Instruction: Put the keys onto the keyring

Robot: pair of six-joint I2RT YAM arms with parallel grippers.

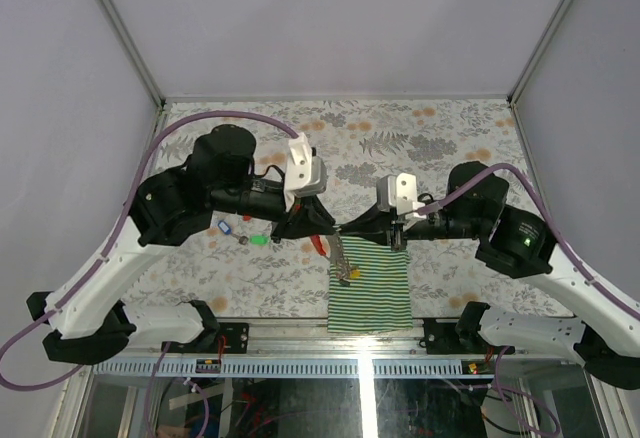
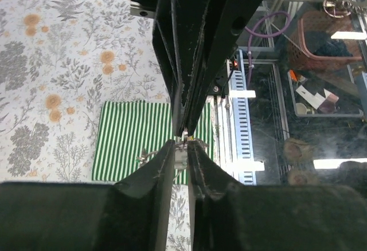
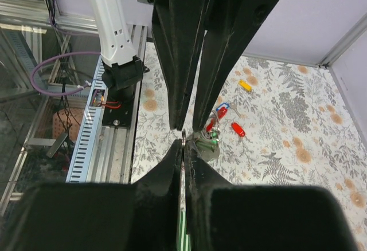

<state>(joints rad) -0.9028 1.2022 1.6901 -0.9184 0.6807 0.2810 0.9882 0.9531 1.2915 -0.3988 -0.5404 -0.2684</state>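
Keyring, a thin grey metallic strip, hangs from where the left gripper and right gripper meet tip to tip, with its length hanging in the air above the soft striped cloth. The right fingers are pressed together. The left ones leave a thin gap around a small metal piece, and I cannot tell if they grip it. The keys, with glossy plastic tags, lie on the floral table to the left, so the left arm seems nearer.

Soft, even light keeps the overhead view bright, and the floral desk carries only faint shadows. Both wrist views have black, slightly blurred foregrounds (hardly any detail). White glare streaks the glass on the right of the left wrist view.
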